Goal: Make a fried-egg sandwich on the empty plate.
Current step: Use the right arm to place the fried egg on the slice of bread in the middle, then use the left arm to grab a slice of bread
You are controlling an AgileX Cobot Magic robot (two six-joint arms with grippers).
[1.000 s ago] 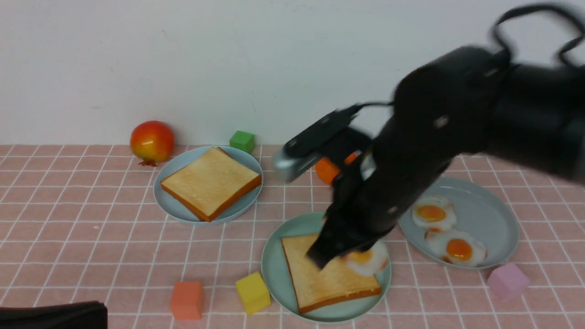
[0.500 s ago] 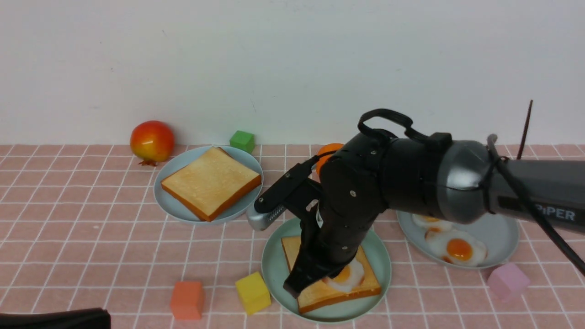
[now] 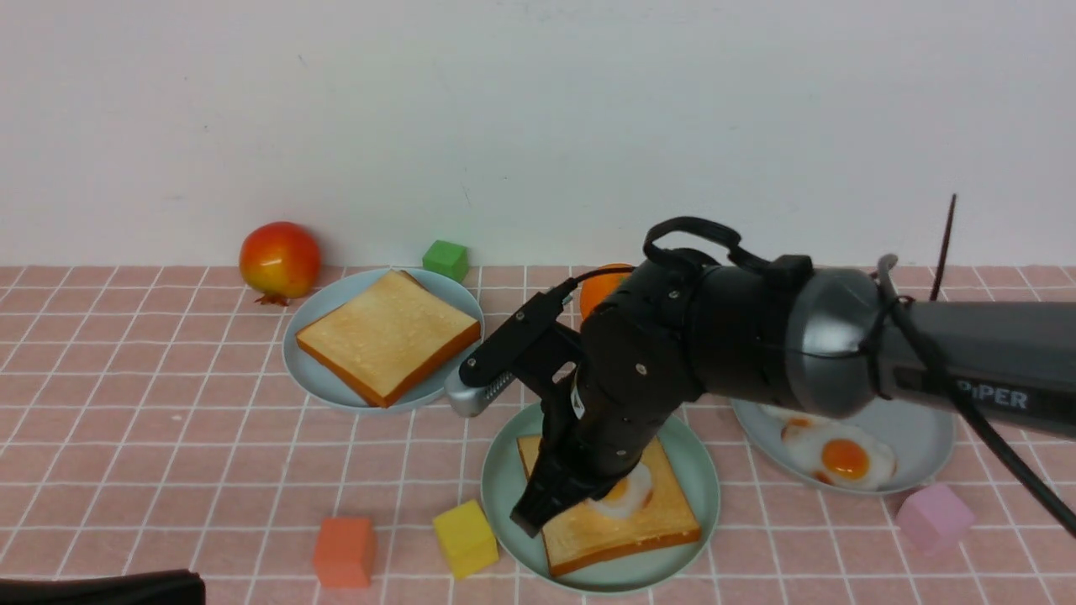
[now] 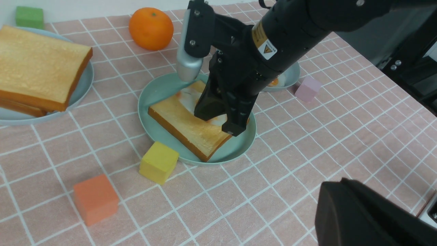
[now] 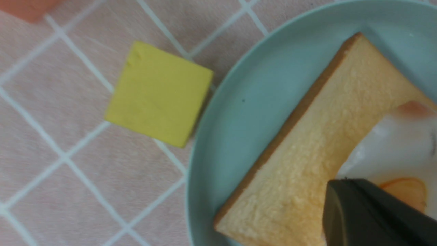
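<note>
Right claw points down at the lower centre of the front view, jaws nearly together, seemingly pinching the edge of the glossy white wavy-edged toy fried egg, though the black fingers hide the contact; that egg lies on the thick square golden toy toast slice, which sits on the round mint-green plastic plate; a second toast slice rests on the smaller pale-blue round plate at upper left; the left claw, closed, is out of the front view; a yellow cube stands just beside the mint plate on the pink-checked desk.
</note>
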